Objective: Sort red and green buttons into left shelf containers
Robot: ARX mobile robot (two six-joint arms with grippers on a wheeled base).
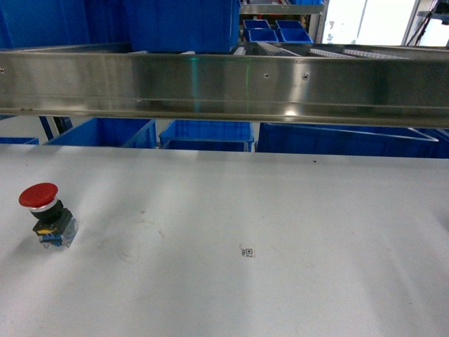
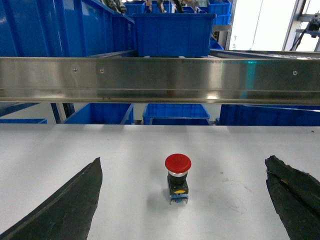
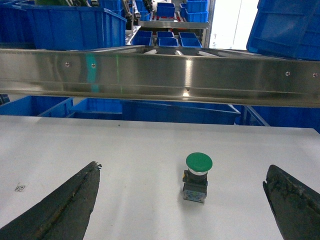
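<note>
A red button [image 1: 48, 214] with a mushroom cap and a black collar stands upright on the white table [image 1: 295, 210] at the left. In the left wrist view the red button [image 2: 178, 177] stands between and just ahead of the wide-spread fingers of my open left gripper [image 2: 184, 159], and nothing touches it. A green button [image 3: 198, 175] stands upright ahead of my open right gripper [image 3: 183, 165]; only its edge shows at the right border of the head view. Large deep blue crates [image 1: 182, 24] sit on the shelf above and behind the table, with another blue crate [image 2: 172, 32] in the left wrist view. Neither gripper appears in the head view.
A long steel shelf rail [image 1: 224, 88] runs across just beyond the table's far edge. Lower blue bins [image 1: 207, 133] stand behind the table under it. Small shallow blue bins [image 1: 277, 31] sit far back. A small square marker [image 1: 247, 251] is printed on the table.
</note>
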